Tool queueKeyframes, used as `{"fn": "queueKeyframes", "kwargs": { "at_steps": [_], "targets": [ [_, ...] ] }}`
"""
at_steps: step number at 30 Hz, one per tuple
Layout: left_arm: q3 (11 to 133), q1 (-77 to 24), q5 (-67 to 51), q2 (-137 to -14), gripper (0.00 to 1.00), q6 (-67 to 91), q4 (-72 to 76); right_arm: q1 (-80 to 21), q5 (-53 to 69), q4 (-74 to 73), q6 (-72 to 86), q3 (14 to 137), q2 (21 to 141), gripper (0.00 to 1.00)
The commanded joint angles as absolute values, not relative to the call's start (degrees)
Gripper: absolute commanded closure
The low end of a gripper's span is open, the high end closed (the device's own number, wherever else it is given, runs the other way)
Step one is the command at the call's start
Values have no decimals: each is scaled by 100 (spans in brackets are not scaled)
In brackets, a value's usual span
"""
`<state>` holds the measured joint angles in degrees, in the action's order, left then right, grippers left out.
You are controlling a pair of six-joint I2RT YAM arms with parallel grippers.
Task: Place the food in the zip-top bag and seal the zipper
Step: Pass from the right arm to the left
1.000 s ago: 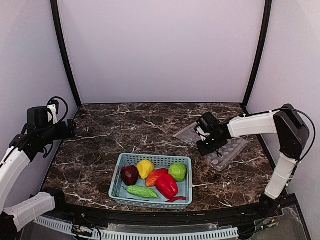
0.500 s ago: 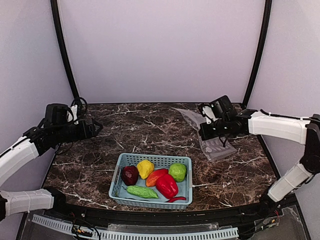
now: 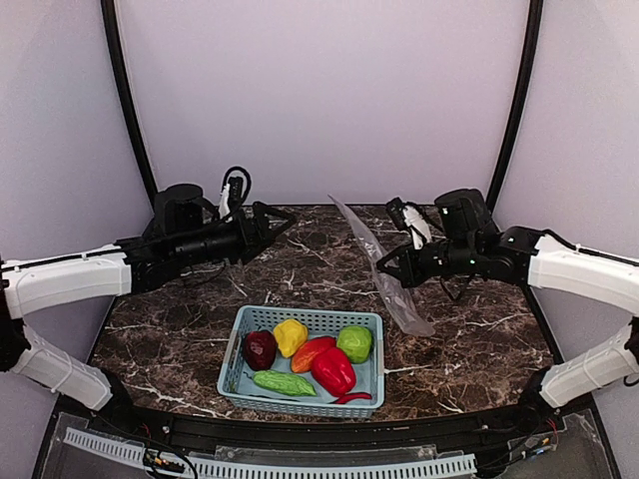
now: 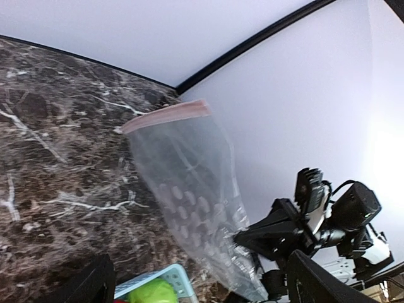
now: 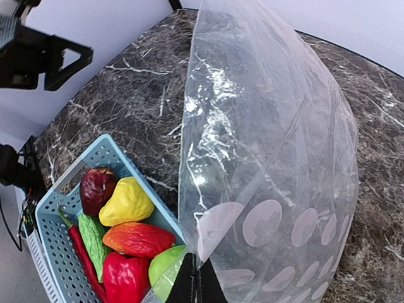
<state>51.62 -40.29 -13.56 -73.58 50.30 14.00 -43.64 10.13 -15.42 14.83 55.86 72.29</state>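
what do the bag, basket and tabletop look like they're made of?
Bag: thin clear plastic film, glossy. It creases, catches glare and shows the table through it, and has printed white dots. Basket: light blue, matte, probably moulded rigid plastic, judging by its even lattice walls. Table: dark brown with white veins and a slight sheen. It looks like marble but may be printed laminate.

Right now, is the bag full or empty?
Empty. The clear bag shows only table through it, and the toy food lies in the blue basket.

Left end effector (image 3: 276, 221) agape (right (image 3: 386, 267) clamped)
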Motion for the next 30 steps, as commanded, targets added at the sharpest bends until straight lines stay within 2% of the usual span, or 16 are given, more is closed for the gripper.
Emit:
{"fn": "queueKeyframes", "kwargs": {
  "at_steps": [1,6,14,17,23,24,27,29,30],
  "targets": [
    [5398,-4218,-1710,-7830,4,5809,2797,-4821,1209,-1421,1339,5583,7266,100],
    [5274,-4230,-1647,-8126,1,6110,3013,-5309,1113,-1230,1398,5673,7524,100],
    [5216,-4225,-935,-7887,1,5816,1973,-6036,759,-1234,1292,6118,8186,100],
    [5138,-4227,-635,-7738,6,5720,1447,-6192,655,-1239,1274,6245,8329,100],
    [4890,-4224,-232,-7444,37,5695,1032,-6355,473,-1187,1277,6302,8445,100],
    [4861,-4226,-203,-7414,45,5691,990,-6362,445,-1184,1272,6303,8446,100],
    [4878,-4226,-187,-7447,61,5635,892,-6402,424,-1184,1208,6304,8442,100],
    [4892,-4227,-208,-7491,78,5608,873,-6409,407,-1185,1174,6304,8417,100],
    [4906,-4227,-228,-7503,82,5579,884,-6410,386,-1186,1170,6302,8387,100]
  ]
}}
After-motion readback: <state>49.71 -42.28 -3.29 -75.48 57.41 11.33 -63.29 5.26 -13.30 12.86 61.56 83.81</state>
